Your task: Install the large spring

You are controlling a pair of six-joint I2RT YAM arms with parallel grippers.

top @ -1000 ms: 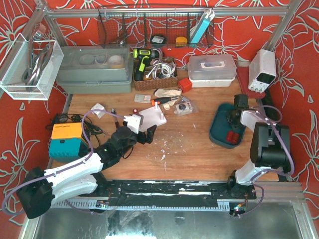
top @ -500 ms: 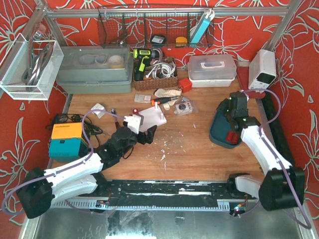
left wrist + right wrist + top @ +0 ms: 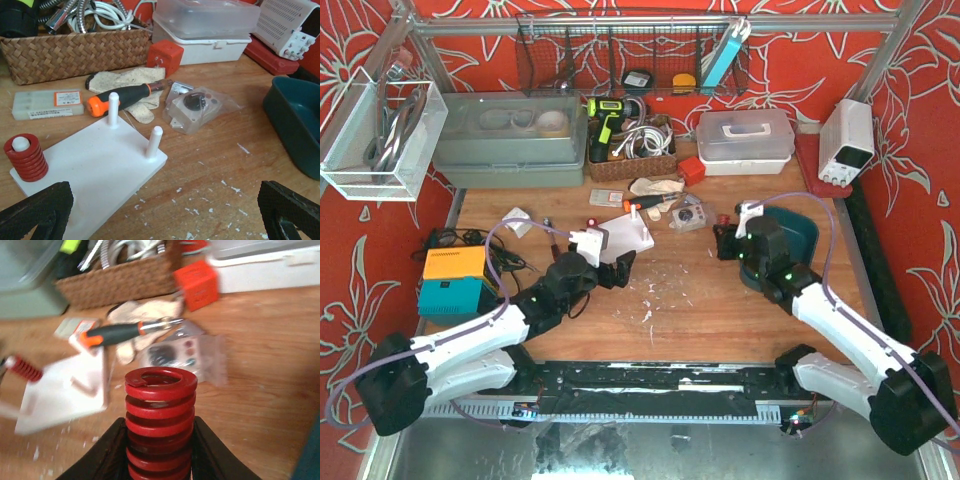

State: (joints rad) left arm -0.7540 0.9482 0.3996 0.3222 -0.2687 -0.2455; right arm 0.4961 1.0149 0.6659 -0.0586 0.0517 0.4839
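On the white plate (image 3: 95, 172) a small red spring (image 3: 25, 159) sits over the left peg (image 3: 20, 144); two other pegs (image 3: 156, 141) stand bare; the left gripper (image 3: 162, 220) gapes wide.

Bright, even overhead light; shadows soft & short. My top cam sharp; dull glare off steel sheet (image 3: 650, 452) at near edge. L wrist cam crisp throughout. R wrist cam: bg motion-smeared, peg plate (image 3: 60, 395) streaked; large spring (image 3: 160, 410) in focus.
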